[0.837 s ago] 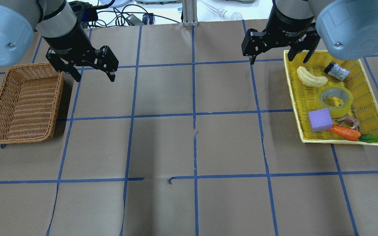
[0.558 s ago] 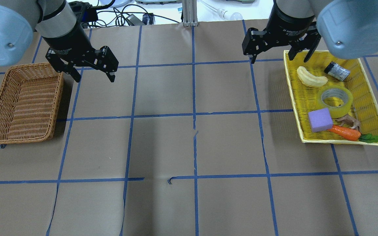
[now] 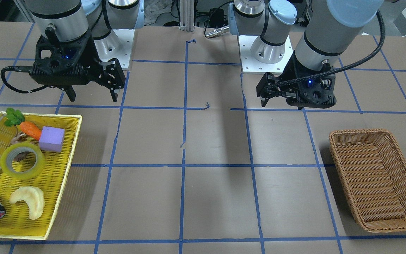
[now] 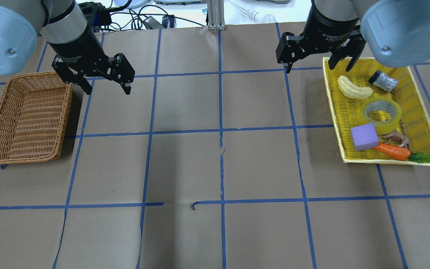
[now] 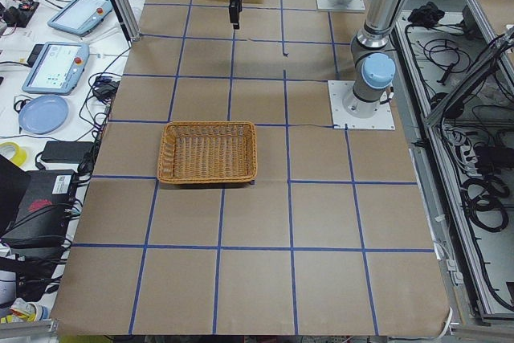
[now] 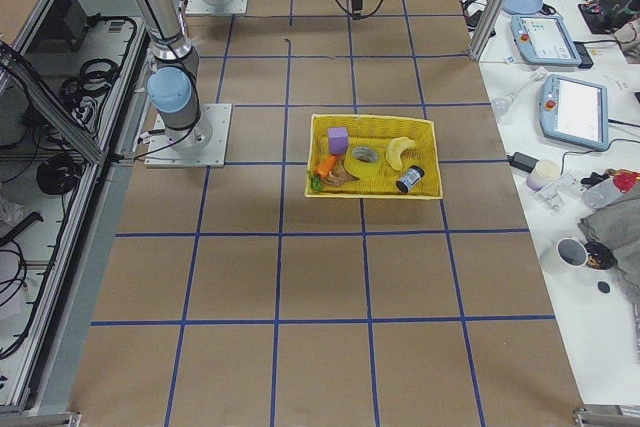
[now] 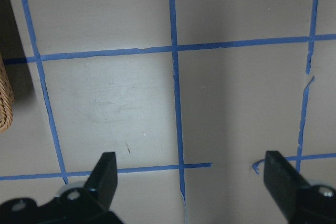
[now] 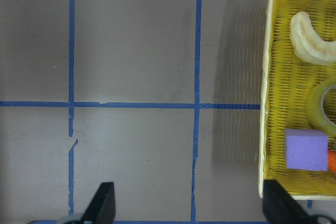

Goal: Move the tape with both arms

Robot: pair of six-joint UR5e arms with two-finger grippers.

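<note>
Going by the overhead view, closest to the robot first. Over on the right there's a yellow tray [image 4: 345, 116] on the table [image 4: 218, 168]. At its near end lies a carrot [image 4: 392, 150], with a purple block [image 4: 364, 137] right against it at about 10 o'clock.

The tape [image 4: 386, 125] lies flat in the tray, hole up, just past the block, which sits at its 8 o'clock. A small brown thing [image 4: 398, 138] is tucked in by the tape at 5 o'clock. The tape is well apart from both grippers.

Further on, a banana [image 4: 354, 88] is between 10 and 11 o'clock from the tape. A little silver-black cylinder [image 4: 383, 81] is at 12, near the tray's far end.

Past those, the right gripper [image 4: 315, 69] hovers at the tray's far left corner, roughly 10 o'clock from the tape, jaws spread wide and holding nothing.

Way off at the tape's 9 o'clock is a wicker basket [image 4: 28, 119]. The left gripper [image 4: 107, 90] hangs off its far right corner, about 2 o'clock from the basket's middle. It's also spread wide with nothing in it.
</note>
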